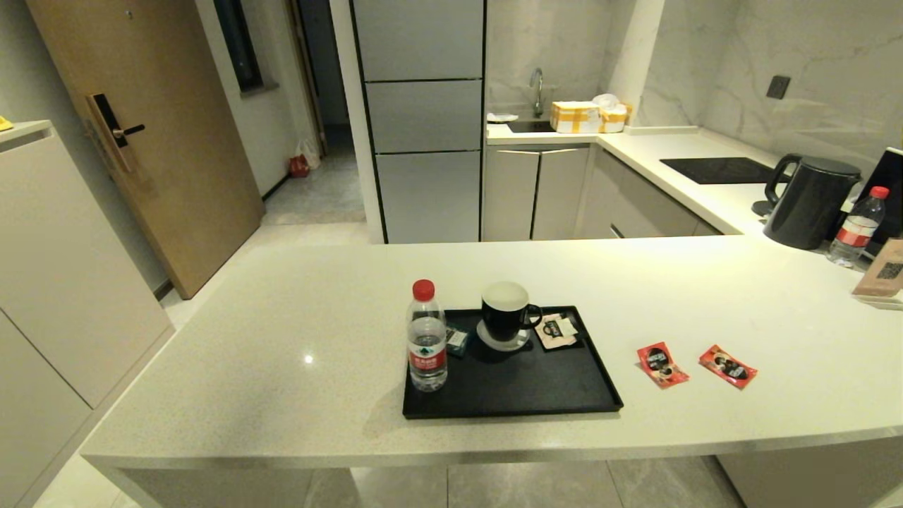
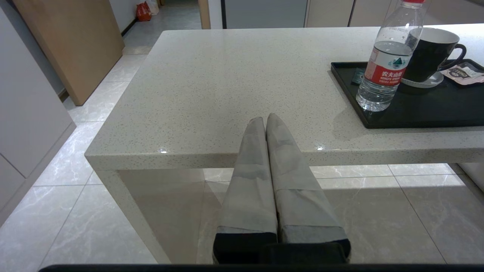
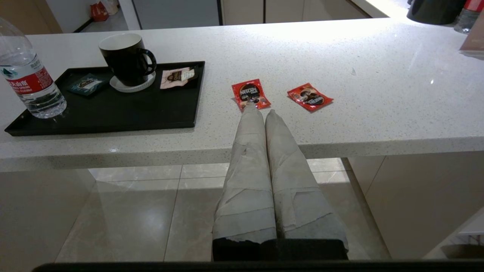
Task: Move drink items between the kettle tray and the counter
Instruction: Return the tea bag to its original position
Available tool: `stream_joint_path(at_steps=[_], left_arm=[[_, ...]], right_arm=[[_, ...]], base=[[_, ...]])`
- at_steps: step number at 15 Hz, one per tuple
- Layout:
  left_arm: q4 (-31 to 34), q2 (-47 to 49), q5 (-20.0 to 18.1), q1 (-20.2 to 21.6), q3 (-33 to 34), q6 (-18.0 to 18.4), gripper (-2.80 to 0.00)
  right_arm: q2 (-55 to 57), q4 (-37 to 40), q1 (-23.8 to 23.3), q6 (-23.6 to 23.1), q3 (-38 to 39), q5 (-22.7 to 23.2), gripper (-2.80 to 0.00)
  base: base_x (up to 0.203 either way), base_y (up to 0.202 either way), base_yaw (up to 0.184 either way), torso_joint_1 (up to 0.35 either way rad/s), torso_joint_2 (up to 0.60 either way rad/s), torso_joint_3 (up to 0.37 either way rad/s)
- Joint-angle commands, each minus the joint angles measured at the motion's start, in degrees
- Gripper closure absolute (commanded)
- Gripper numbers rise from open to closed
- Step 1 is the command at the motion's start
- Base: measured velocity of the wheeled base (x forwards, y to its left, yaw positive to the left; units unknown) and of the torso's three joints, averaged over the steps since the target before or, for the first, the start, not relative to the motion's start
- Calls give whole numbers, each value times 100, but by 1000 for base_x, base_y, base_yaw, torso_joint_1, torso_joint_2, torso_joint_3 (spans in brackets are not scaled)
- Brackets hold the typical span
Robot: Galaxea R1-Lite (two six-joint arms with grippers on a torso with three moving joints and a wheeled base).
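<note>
- Two red sachets lie flat on the bench (image 1: pixel 282 339), off the black tray (image 1: pixel 522 406) and a little way from its right rim.
- The near red sachet (image 3: pixel 250 95) lies just past the tips of the right gripper (image 3: pixel 261 112), with its long side running away from the fingers, tipped a bit to one side.
- In the right wrist view the fingertips overlap this sachet's near edge, but the gripper hangs out in front of the bench, so they are not touching it.
- The far red sachet (image 3: pixel 309 97) lies beside the first one, farther to the right of the fingers. Its long side runs slanted across, not the same way as the first.
- The two sachets lie close together but do not touch.
- The right gripper's fingers are pressed together with nothing between them.
- The left gripper (image 2: pixel 265 120) hangs in front of the bench too, with its fingers pressed together and nothing held.
- The tray lies ahead and to the right of the left fingers.
- On the tray stand a water bottle (image 1: pixel 427 339) and a black mug (image 1: pixel 506 314) on a white coaster (image 1: pixel 502 344).
- A pale sachet (image 1: pixel 556 330) and a small teal packet (image 1: pixel 457 339) also lie on the tray.
</note>
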Motion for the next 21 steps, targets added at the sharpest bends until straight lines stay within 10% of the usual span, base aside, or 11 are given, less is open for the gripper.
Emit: stream_joint_path(at_steps=[1,21], left_arm=[[-2,-2,-1,1,0,2,0],[-2,-2,-1,1,0,2,0]], right_arm=[[0,-2,2,-2,0,1,0],[0,-2,2,-2,0,1,0]], base=[[0,0,0,0,0,0],[0,0,0,0,0,0]])
